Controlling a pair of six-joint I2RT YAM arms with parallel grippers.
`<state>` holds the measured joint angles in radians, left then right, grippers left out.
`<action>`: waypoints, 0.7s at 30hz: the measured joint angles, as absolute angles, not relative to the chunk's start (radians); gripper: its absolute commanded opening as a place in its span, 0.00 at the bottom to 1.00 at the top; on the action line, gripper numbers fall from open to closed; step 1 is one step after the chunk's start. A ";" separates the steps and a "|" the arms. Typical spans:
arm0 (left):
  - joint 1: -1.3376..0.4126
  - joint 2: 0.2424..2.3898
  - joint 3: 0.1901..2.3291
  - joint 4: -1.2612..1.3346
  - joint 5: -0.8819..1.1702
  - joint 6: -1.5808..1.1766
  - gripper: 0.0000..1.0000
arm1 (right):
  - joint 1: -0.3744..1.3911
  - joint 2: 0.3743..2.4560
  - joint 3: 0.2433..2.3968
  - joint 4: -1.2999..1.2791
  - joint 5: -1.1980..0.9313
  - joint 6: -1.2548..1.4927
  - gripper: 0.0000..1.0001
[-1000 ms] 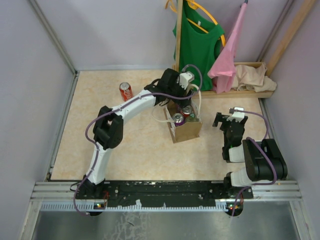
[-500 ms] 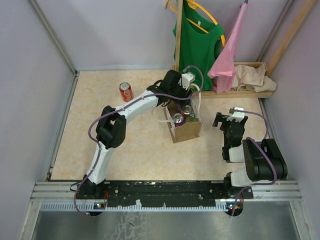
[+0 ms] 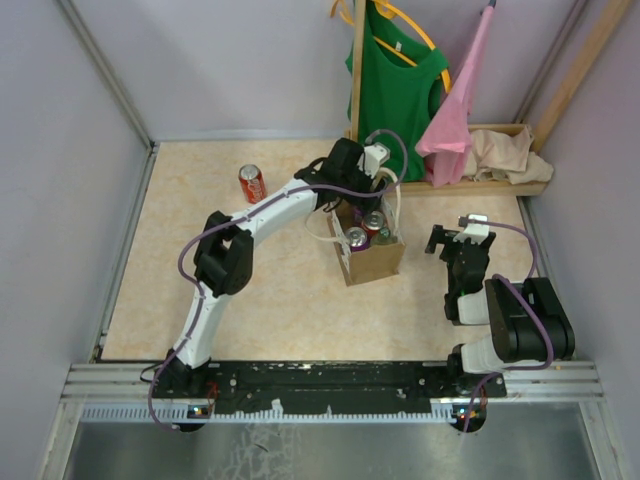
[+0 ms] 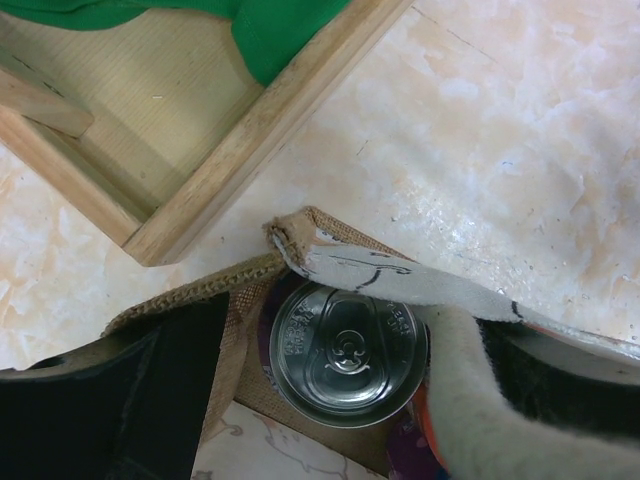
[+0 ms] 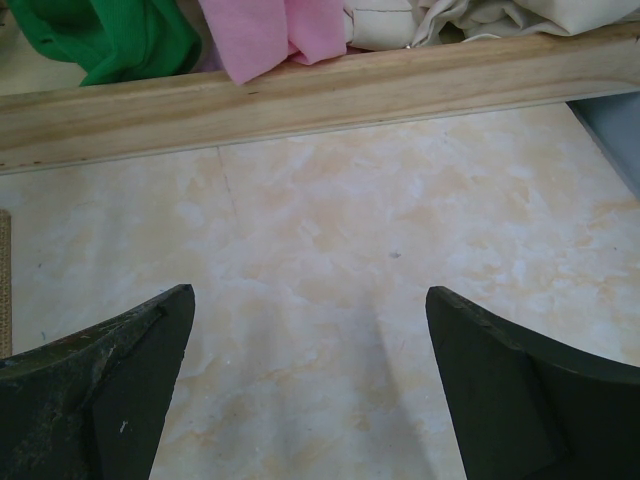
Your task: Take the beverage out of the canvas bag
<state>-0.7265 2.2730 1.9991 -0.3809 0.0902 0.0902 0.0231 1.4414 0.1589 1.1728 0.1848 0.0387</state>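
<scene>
The tan canvas bag (image 3: 372,262) stands mid-table with its white rope handles loose and three cans inside. My left gripper (image 3: 352,196) reaches down over its far left corner. In the left wrist view the silver top of a beverage can (image 4: 345,352) lies between the jaws of the left gripper (image 4: 350,392), which stand wide apart. The black left finger (image 4: 130,400) is inside the burlap wall (image 4: 238,330), and a white rope handle (image 4: 490,400) covers the right finger. My right gripper (image 3: 455,238) hovers open to the right of the bag over bare table (image 5: 308,300).
A red can (image 3: 251,183) stands on the table at the back left. A wooden rack (image 3: 490,186) behind the bag holds a green top (image 3: 398,85), a pink garment (image 3: 455,120) and a beige cloth heap (image 3: 508,155). Its frame (image 4: 270,120) lies just beyond the bag.
My left arm has pushed slightly farther over the bag's back corner. The right arm has not moved.
</scene>
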 measured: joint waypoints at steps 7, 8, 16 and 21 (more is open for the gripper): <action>-0.727 2.272 2.000 -0.412 0.082 0.083 0.88 | 0.023 1.441 0.159 1.173 0.185 0.039 0.99; -0.727 2.272 2.000 -0.413 0.082 0.083 0.88 | 0.023 1.441 0.159 1.173 0.185 0.039 0.99; -0.725 2.269 1.967 -0.437 0.092 0.083 0.71 | 0.023 1.441 0.159 1.173 0.185 0.039 0.99; -0.727 2.271 1.962 -0.445 0.092 0.091 0.55 | 0.023 1.441 0.159 1.173 0.185 0.039 0.99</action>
<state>-0.7269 2.2715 1.9621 -0.4450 0.0921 0.0914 0.0231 1.4414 0.1589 1.1728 0.1848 0.0387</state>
